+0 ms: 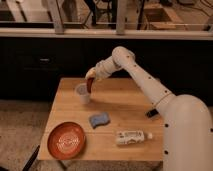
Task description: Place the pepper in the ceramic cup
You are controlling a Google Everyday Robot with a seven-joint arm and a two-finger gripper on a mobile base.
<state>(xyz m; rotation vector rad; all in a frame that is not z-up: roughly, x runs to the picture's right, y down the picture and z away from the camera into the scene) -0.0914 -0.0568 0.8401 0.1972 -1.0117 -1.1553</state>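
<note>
The white ceramic cup (82,93) stands on the wooden table (125,107) near its back left. My gripper (90,76) hangs just above and to the right of the cup's rim, shut on the dark-red pepper (90,84). The pepper hangs point down, its tip level with the cup's rim at the cup's right side. I cannot tell whether the tip is inside the cup or beside it.
An orange-red round plate (66,140) lies at the front left. A blue sponge-like piece (99,119) lies in the middle. A white labelled bottle (131,136) lies on its side at the front right. A black stick (152,113) lies at the right edge.
</note>
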